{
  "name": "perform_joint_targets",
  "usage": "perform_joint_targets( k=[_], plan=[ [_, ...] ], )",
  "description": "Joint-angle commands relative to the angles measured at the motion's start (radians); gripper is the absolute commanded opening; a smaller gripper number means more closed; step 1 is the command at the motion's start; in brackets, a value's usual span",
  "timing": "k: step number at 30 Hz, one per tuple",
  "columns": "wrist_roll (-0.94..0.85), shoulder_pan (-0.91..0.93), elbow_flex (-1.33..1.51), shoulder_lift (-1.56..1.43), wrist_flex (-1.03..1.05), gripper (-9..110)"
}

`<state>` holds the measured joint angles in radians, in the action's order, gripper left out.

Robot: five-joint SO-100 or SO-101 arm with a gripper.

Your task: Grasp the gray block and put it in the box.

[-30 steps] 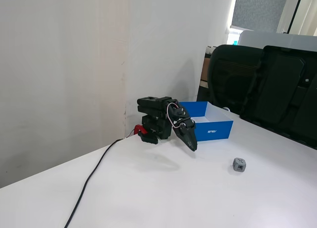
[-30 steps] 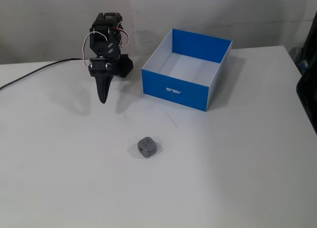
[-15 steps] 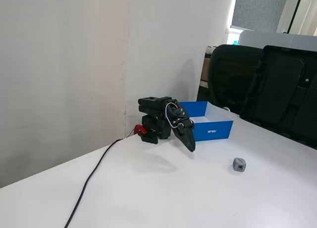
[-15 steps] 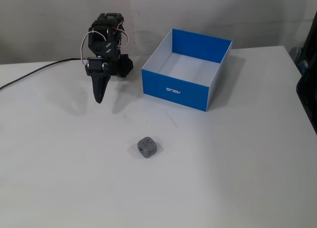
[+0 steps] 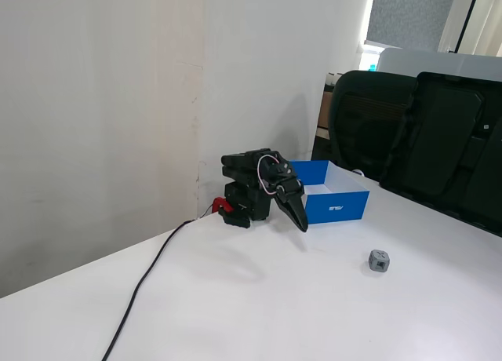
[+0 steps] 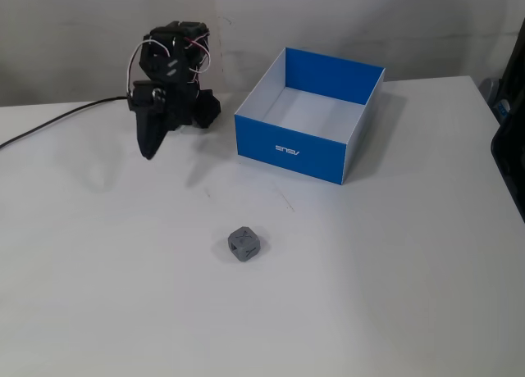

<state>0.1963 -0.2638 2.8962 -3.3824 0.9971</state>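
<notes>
The arm sits folded low on the white table [image 6: 98,295], its black gripper [image 6: 148,152] pointing down with the tips just above the surface; the fingers look pressed together and hold nothing. In a fixed view the gray block [image 6: 244,244] lies alone on the bare tabletop, at about 4 o'clock from the gripper and well apart from it. The box [image 6: 291,150], blue outside and white inside, stands open at roughly 3 o'clock from the gripper, with its logo side facing the block. In the other fixed view the gripper [image 5: 301,224] hangs just in front of the box [image 5: 337,206], and the block [image 5: 379,260] rests at about 4 o'clock from it. A black cable [image 5: 145,286] trails off the arm's base.
</notes>
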Motion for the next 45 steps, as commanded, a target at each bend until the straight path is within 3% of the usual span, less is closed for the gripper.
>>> perform_joint_targets(
  k=[1, 13, 30, 45],
  plan=[
    [0.064, 0.000, -0.117, 0.026, -0.035, 0],
    [0.302, 0.032, -0.497, 0.538, 0.078, 0],
    [0.411, 0.253, -1.037, 1.220, 0.422, 0],
    [0.588, 0.370, -1.287, 1.493, 0.500, 0]
  ],
)
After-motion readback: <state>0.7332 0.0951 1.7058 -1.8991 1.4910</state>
